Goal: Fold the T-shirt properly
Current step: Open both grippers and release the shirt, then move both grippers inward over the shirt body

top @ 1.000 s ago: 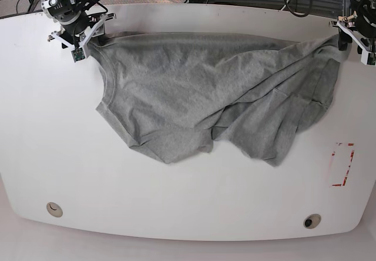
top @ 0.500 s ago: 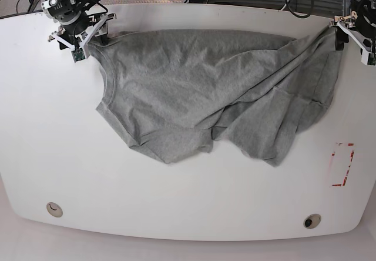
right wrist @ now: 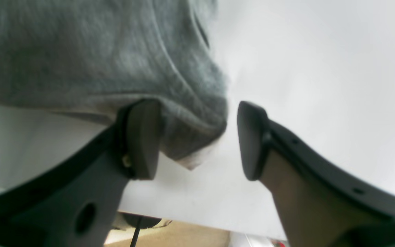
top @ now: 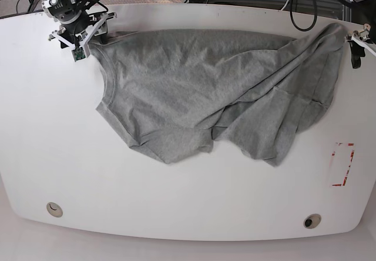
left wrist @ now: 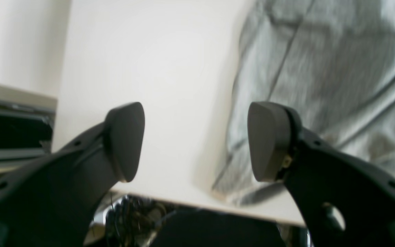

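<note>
The heather-grey T-shirt lies wrinkled across the far half of the white table, plain side up, with no lettering showing. My right gripper is at the shirt's far-left corner. In the right wrist view its jaws stand apart, with a bulge of shirt between them, against one pad. My left gripper is at the far right table edge, just off the shirt's right corner. In the left wrist view it is open and empty, and the shirt lies beside it.
A red-outlined rectangle mark is on the table at the right. Two round holes sit near the front edge. Cables and frame parts lie beyond the far edge.
My left gripper has let go of the shirt's right corner and drawn back to the right, off the cloth. The corner now lies on the table. The right arm has not moved.
</note>
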Controlling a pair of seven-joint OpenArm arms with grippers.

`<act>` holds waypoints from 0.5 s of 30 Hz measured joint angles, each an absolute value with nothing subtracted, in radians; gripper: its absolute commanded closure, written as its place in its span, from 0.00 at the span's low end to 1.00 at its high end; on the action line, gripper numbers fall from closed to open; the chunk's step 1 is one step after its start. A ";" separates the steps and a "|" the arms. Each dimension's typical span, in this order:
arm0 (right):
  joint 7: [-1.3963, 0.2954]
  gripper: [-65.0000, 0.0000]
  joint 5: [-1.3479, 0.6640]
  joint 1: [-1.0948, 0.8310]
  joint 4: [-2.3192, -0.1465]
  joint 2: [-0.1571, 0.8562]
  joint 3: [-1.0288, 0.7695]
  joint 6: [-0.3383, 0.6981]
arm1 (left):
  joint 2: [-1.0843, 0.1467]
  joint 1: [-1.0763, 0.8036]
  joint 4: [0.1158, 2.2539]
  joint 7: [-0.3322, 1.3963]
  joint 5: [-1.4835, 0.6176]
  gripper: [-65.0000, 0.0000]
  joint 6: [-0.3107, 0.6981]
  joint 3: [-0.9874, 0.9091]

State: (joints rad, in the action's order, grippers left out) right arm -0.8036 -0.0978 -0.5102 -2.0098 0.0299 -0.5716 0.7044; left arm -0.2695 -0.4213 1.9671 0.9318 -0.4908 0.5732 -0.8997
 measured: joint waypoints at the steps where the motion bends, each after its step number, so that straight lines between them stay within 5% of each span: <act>1: -0.800 0.36 -0.099 -0.513 -2.012 0.028 -0.572 0.704 | -0.270 -0.408 1.967 0.933 -0.490 0.32 0.573 -0.903; 15: -0.811 0.30 -0.094 -0.292 -1.997 0.022 -0.570 0.704 | -0.271 -0.217 1.963 1.060 -0.481 0.32 0.570 -0.836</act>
